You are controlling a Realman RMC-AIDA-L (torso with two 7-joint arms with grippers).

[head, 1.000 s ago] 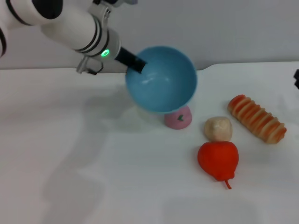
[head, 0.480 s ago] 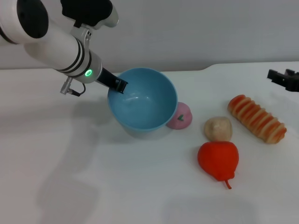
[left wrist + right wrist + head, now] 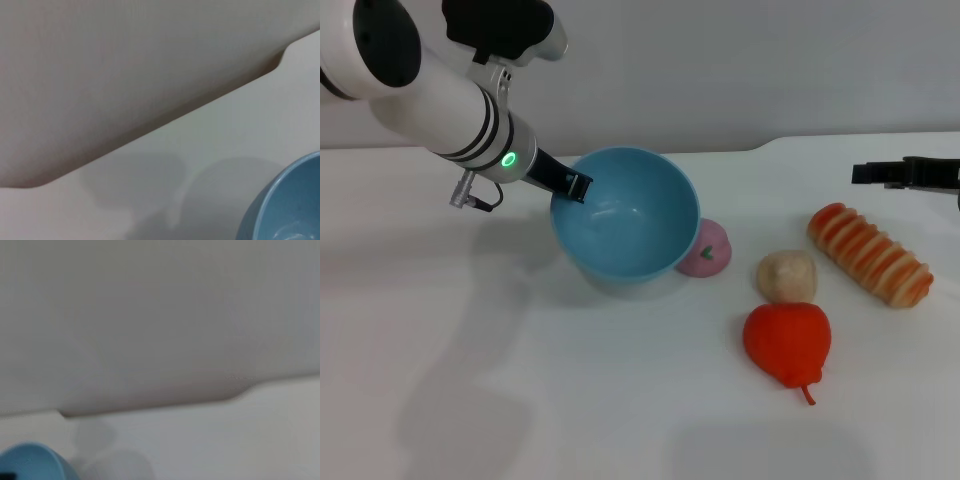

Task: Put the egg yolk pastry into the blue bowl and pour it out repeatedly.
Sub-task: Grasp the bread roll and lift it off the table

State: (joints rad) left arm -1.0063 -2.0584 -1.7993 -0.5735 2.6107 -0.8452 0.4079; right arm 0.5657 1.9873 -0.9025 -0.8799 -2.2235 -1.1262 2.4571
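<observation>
pale beige egg yolk pastry lies on the white table, between the pink ball and striped roll, touching the red fruit. left gripper pinches the upright blue bowl by its rim. right gripper, reaching farther in than before, cannot be judged. no writing shows.

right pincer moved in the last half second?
Yes. The right pincer has come further in from the table's right edge, toward the blue bowl; its tip now reaches above the striped bread roll.
</observation>
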